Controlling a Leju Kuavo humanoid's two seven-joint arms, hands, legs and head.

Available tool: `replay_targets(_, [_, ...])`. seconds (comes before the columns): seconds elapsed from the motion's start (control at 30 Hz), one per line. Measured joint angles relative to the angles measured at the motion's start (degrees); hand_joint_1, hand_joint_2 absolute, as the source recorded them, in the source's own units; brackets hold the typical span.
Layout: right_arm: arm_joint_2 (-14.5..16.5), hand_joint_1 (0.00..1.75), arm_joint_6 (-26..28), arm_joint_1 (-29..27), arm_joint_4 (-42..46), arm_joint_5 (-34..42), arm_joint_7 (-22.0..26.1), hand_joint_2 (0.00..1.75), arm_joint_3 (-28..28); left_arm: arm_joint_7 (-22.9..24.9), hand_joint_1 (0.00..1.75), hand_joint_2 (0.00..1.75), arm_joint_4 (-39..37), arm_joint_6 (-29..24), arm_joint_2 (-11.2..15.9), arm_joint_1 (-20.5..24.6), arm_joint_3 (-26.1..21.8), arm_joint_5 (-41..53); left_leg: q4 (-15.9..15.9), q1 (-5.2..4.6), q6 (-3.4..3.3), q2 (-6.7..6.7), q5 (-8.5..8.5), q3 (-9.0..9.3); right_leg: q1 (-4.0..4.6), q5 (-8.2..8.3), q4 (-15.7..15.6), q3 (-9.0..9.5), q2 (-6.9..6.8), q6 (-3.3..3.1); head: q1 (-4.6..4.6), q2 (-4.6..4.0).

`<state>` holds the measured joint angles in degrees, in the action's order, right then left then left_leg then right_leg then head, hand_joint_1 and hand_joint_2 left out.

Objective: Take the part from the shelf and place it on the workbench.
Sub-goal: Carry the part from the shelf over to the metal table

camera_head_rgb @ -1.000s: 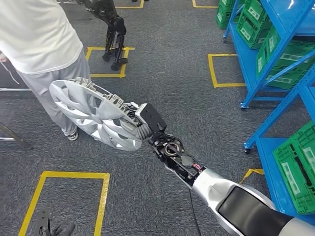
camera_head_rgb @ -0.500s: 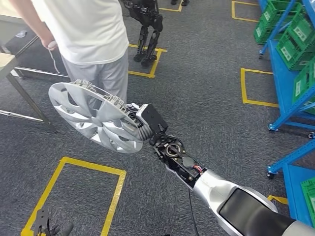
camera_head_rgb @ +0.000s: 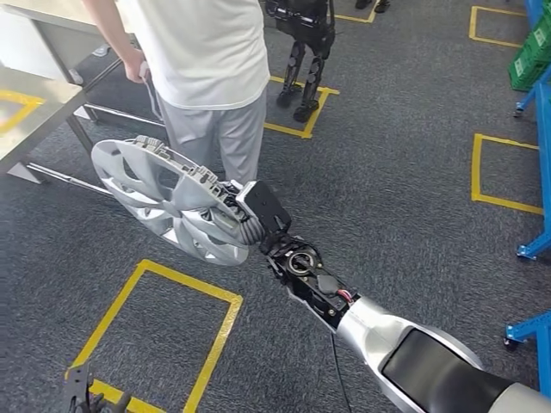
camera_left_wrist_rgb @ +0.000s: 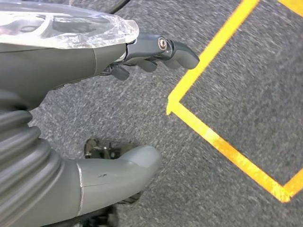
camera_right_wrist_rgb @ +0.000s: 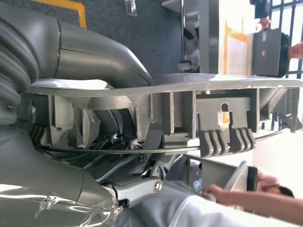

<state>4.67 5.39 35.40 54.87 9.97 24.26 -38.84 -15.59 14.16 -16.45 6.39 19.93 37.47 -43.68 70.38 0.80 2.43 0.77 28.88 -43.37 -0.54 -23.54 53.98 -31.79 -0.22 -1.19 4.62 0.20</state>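
Right hand (camera_head_rgb: 250, 219) grips our wheel cover (camera_head_rgb: 165, 200) by its rim, out at ten o'clock over the carpet; left hand (camera_left_wrist_rgb: 107, 113) hangs loose, holding nothing. We judge the cover light, thin, slightly flexible plastic: rim is the sound hold

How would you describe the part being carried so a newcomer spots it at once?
Follow the silver right arm up from the lower right of the head view to the right hand. It grips the rim of a hubcap held above the grey carpet: a silver spoked disc, the one round shiny thing there.
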Motion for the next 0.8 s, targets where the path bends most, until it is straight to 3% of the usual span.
replay_targets(0.03, [-0.01,1.75,0.02,-0.09,0.06,0.0,-0.03,1.75,0.0,-0.07,0.0,1.75,0.0,-0.01,-0.01,-0.06,0.01,-0.01,1.28,0.16,0.19,-0.27,-0.13,-0.82,-0.01,-0.09,0.01,0.04,-0.64,0.03,-0.04,0.0])
replay_targets(0.07, [-0.01,1.75,0.03,-0.2,0.11,-0.01,-0.08,1.75,-0.01,-0.13,0.0,1.75,0.0,-0.02,0.0,-0.1,0.02,0.01,0.1,0.3,0.32,-0.53,-1.34,-0.37,-0.03,-0.2,0.04,0.1,-1.25,0.11,-0.09,0.0])
replay_targets(0.13, [-0.01,1.75,0.03,-0.36,0.29,-0.05,-0.13,1.75,-0.02,-0.19,0.0,1.75,0.0,-0.12,0.07,0.02,0.02,0.13,-7.84,0.43,0.38,-1.99,-5.34,3.55,0.0,-0.57,0.21,0.32,-2.37,0.49,-0.16,0.0])
replay_targets(0.2, [-0.02,1.75,0.03,-0.35,0.61,-0.11,-0.15,1.75,-0.01,-0.17,0.0,1.75,0.0,-0.38,0.07,0.31,0.05,0.36,-14.43,0.14,-0.09,-3.4,-7.54,6.91,0.33,-1.08,0.54,0.41,-3.26,1.05,-0.12,0.0])
replay_targets(0.23, [-0.03,1.75,0.03,-0.34,0.79,-0.12,-0.16,1.75,0.0,-0.15,0.0,1.75,0.0,-0.52,0.05,0.38,0.07,0.45,-15.68,-0.01,-0.45,-3.55,-7.69,7.53,0.54,-1.31,0.64,0.49,-3.69,1.33,0.04,0.0])
replay_targets(0.3, [-0.03,1.75,0.03,-0.32,1.06,-0.14,-0.22,1.75,0.0,-0.06,0.0,1.75,0.0,-0.66,0.02,0.34,0.08,0.49,-15.78,-0.14,-1.28,-2.37,-7.54,7.6,0.57,-1.71,0.69,0.77,-4.49,1.85,0.41,0.0])
replay_targets(0.33, [-0.04,1.75,0.04,-0.34,1.18,-0.19,-0.31,1.75,0.0,-0.02,0.0,1.75,0.0,-0.7,0.02,0.28,0.08,0.49,-15.85,-0.09,-1.6,-1.9,-7.51,7.71,0.42,-2.16,1.03,0.72,-4.24,2.17,0.46,0.0])
replay_targets(0.4, [-0.07,1.75,0.04,-0.38,1.38,-0.31,-0.47,1.75,0.01,0.03,0.0,1.75,0.0,-0.79,0.03,0.31,0.09,0.49,-15.99,0.1,-2.3,-1.06,-7.51,7.97,0.1,-4.78,5.02,-0.94,-2.34,2.72,0.7,-0.01])
replay_targets(0.47, [-0.11,1.75,0.04,-0.49,1.5,-0.38,-0.52,1.75,0.01,0.03,0.0,1.75,0.0,-0.9,0.03,0.38,0.1,0.49,-15.99,0.08,-2.73,-0.15,-7.46,8.05,-0.01,-8.84,13.64,-4.86,-0.44,2.97,1.03,0.0])
replay_targets(0.5, [-0.14,1.75,0.05,-0.61,1.52,-0.38,-0.54,1.75,0.01,0.04,0.0,1.75,0.0,-0.94,0.02,0.37,0.1,0.49,-15.97,0.01,-2.81,0.4,-7.45,8.07,0.0,-10.13,17.51,-6.74,-0.16,3.0,1.11,0.0])
replay_targets(0.53, [-0.16,1.75,0.06,-0.77,1.52,-0.39,-0.58,1.75,-0.01,0.04,0.0,1.75,0.0,-0.95,0.01,0.34,0.12,0.49,-15.95,-0.05,-2.85,1.03,-7.43,8.11,0.0,-10.3,19.5,-7.83,-0.04,2.95,1.12,0.0])
replay_targets(0.57, [-0.18,1.75,0.1,-0.9,1.52,-0.45,-0.67,1.75,-0.01,0.03,0.0,1.75,0.0,-0.95,0.0,0.32,0.14,0.49,-15.92,-0.09,-2.85,1.72,-7.42,8.17,0.0,-9.24,18.99,-7.8,0.06,2.8,1.12,0.0])
replay_targets(0.6, [-0.2,1.75,0.14,-0.98,1.56,-0.54,-0.8,1.75,-0.01,0.03,0.0,1.75,0.0,-0.93,-0.01,0.32,0.16,0.49,-15.9,-0.11,-2.83,2.44,-7.41,8.25,0.01,-7.11,16.0,-6.62,0.35,2.53,1.16,0.0])
replay_targets(0.67, [-0.27,1.75,0.25,-0.99,1.72,-0.74,-1.06,1.75,0.01,0.05,0.0,1.75,0.0,-0.73,-0.14,0.4,0.27,0.61,-15.82,-0.14,-2.67,3.77,-7.38,8.28,0.02,-2.64,7.41,-2.94,2.29,1.81,1.23,0.0])
replay_targets(0.7, [-0.31,1.75,0.3,-0.97,1.85,-0.8,-1.14,1.75,0.01,0.12,0.0,1.75,0.0,-0.62,-0.22,0.5,0.37,0.72,-15.74,-0.15,-2.48,4.32,-7.43,8.14,0.02,-1.47,4.03,-1.41,3.24,1.56,1.19,0.0])
replay_targets(0.73, [-0.36,1.75,0.33,-0.97,1.98,-0.85,-1.16,1.75,0.02,0.25,0.0,1.75,0.0,-0.53,-0.29,0.58,0.48,0.84,-15.72,-0.09,-2.2,4.82,-7.54,7.92,0.05,-1.13,2.26,-0.57,3.86,1.43,1.1,0.0])
replay_targets(0.8, [-0.43,1.75,0.46,-1.07,2.28,-1.02,-1.17,1.75,0.02,0.62,0.0,1.75,0.0,-0.51,-0.18,0.61,0.6,1.01,-15.9,-0.03,-1.43,5.9,-7.91,7.6,0.01,-1.3,1.19,0.08,3.33,1.28,0.97,0.0])
